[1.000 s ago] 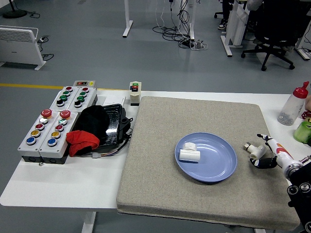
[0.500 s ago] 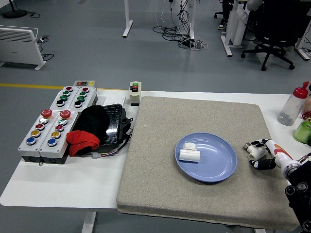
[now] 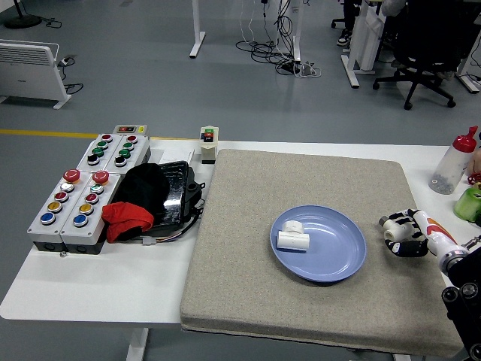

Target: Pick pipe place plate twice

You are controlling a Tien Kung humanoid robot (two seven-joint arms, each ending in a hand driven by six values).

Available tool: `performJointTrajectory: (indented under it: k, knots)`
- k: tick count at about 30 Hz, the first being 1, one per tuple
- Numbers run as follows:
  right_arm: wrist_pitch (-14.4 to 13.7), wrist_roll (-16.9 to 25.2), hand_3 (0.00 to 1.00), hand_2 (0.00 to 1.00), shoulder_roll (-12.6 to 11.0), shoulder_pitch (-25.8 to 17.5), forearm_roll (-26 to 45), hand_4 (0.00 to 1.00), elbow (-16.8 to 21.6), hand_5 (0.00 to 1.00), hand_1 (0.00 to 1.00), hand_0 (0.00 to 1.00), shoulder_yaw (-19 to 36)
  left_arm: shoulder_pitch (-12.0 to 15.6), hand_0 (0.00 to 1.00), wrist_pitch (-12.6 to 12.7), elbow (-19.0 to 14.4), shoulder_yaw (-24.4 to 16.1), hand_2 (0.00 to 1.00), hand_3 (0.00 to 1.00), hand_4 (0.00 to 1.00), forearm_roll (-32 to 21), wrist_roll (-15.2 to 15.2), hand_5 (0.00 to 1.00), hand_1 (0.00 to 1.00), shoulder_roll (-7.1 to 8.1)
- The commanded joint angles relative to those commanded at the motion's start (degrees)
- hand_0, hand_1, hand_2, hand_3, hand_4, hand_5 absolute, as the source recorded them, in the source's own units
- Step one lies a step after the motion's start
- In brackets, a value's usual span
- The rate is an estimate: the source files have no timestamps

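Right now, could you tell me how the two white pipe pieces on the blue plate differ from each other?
The nearer pipe piece looks larger and lies on its side, a long white cylinder. The farther pipe piece looks smaller and shorter, sitting just behind it toward the blue plate's left rim. Both are white and rest inside the plate's left half.

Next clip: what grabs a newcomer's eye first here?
The blue plate at the middle of the grey mat, with two white pipe pieces on its left side. To its right, the robot's right hand hovers with fingers curled, holding another white pipe piece. Coloured button boxes sit far left.
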Motion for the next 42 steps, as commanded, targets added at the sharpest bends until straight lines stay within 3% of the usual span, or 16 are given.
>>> performJointTrajectory:
  k: [2,10,11,16,17,22,23,28,29,38,42]
  knots:
    - [-0.1,0.0,0.632,0.534,-0.1,-0.1,0.2,0.575,0.8,0.183,0.470,0.349,-0.4,0.0,0.692,0.0,0.0,0.0,0.681,0.613,0.249,0.0,0.0,0.998,0.665,-0.01]
    - [0.7,-0.8,0.637,0.534,-1.3,-1.7,3.5,0.595,9.9,0.208,0.473,0.354,-7.5,-0.1,0.692,0.0,0.0,0.2,0.681,0.612,0.249,-0.3,-0.1,0.998,0.665,0.04]
    - [1.0,-1.0,0.639,0.547,-1.5,-1.9,3.9,0.573,10.9,0.177,0.529,0.435,-8.7,-0.1,0.692,0.0,0.0,0.3,0.681,0.612,0.249,-0.3,-0.1,0.998,0.664,0.05]
    - [2.1,-1.7,0.639,0.547,-1.7,-2.7,4.0,0.573,13.6,0.177,0.529,0.435,-13.6,-0.1,0.692,-0.1,0.0,0.3,0.681,0.612,0.249,-0.4,-0.1,0.998,0.664,0.05]
    - [2.4,-1.8,0.703,0.685,-1.7,-2.8,3.8,0.594,13.8,0.191,0.683,0.651,-14.1,-0.1,0.692,-0.1,0.0,0.3,0.681,0.612,0.249,-0.3,-0.1,0.998,0.665,0.05]
    - [4.9,-2.2,0.703,0.685,-1.8,-2.9,1.2,0.594,14.5,0.191,0.683,0.651,-16.1,-0.1,0.692,-0.1,0.0,0.4,0.681,0.612,0.249,-0.4,-0.2,0.998,0.665,0.04]
    - [4.9,-2.1,0.924,0.998,-1.8,-2.9,1.1,0.766,14.5,0.329,0.912,0.949,-16.1,-0.1,0.692,-0.1,0.0,0.4,0.681,0.613,0.249,-0.4,-0.2,0.998,0.664,0.04]
    - [2.7,-0.5,0.924,0.998,-1.9,-2.9,1.8,0.766,15.0,0.329,0.912,0.949,-15.5,-0.2,0.692,-0.1,0.0,0.6,0.681,0.613,0.249,-0.7,-0.2,0.998,0.664,0.03]
    - [2.5,0.0,0.976,0.998,-1.9,-2.9,2.6,0.784,15.3,0.334,0.928,0.988,-15.3,-0.2,0.692,-0.1,0.0,0.5,0.681,0.613,0.249,-0.6,-0.2,0.998,0.665,0.02]
    - [2.4,0.2,0.978,0.998,-2.2,-3.5,5.0,0.785,17.3,0.336,0.929,0.997,-14.1,-0.2,0.692,-0.1,0.0,0.3,0.681,0.613,0.250,-0.3,-0.1,0.998,0.664,0.03]
    - [0.0,0.7,0.975,0.998,-2.2,-3.5,5.6,0.769,18.1,0.332,0.928,0.998,-12.5,-0.1,0.692,-0.1,0.0,0.3,0.681,0.613,0.251,-0.4,-0.1,0.998,0.664,0.01]
